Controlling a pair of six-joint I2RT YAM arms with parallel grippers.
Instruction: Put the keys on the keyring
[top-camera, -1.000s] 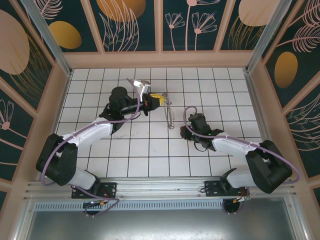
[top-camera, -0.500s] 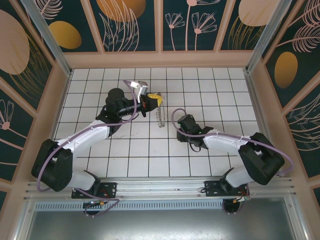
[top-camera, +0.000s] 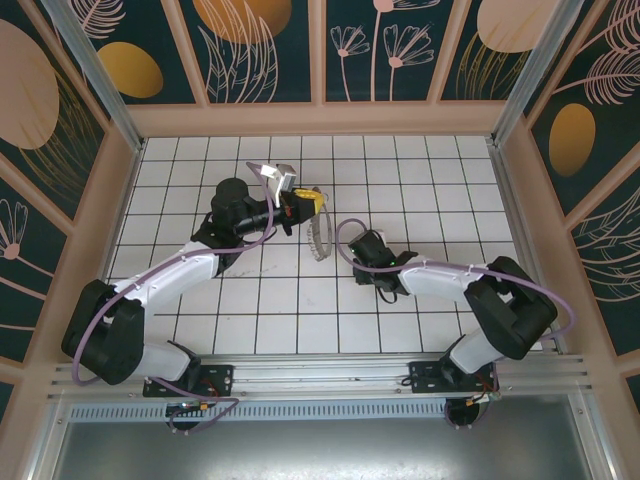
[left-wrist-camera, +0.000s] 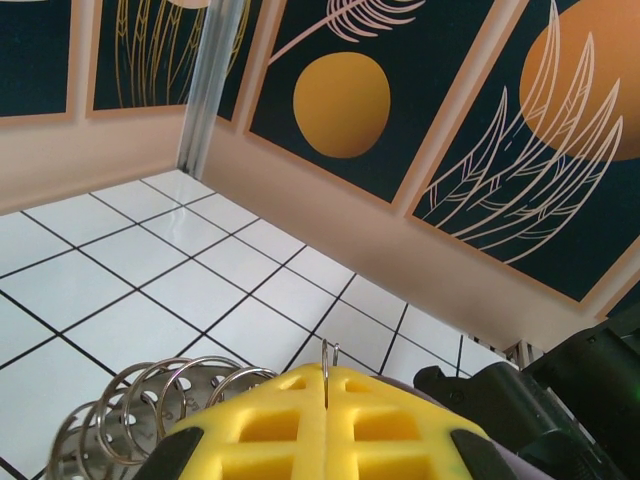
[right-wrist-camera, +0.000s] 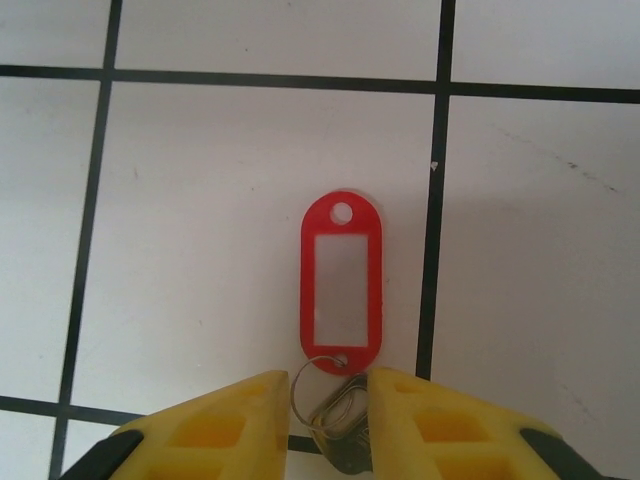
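The keyring (top-camera: 320, 236), a metal loop strung with small silvery rings, hangs from my left gripper (top-camera: 309, 203). In the left wrist view the yellow pads of the left gripper (left-wrist-camera: 327, 378) are shut on its thin wire, and the keyring's small rings (left-wrist-camera: 150, 398) bunch to the left. The keys (right-wrist-camera: 341, 283) have a red oval tag lying flat on a white tile. Their small split ring and silvery clip sit between the pads of my right gripper (right-wrist-camera: 330, 388). From above, my right gripper (top-camera: 356, 250) is just right of the keyring.
The floor is white tile with black grid lines (right-wrist-camera: 436, 200). Patterned walls (left-wrist-camera: 420, 120) enclose the area on three sides. The right arm (top-camera: 450, 280) stretches low across the middle tiles, and the left arm (top-camera: 180, 265) rises from the lower left.
My right arm has swung left toward the hanging keyring. My left gripper has carried the keyring slightly left, and the two now stand closer together.
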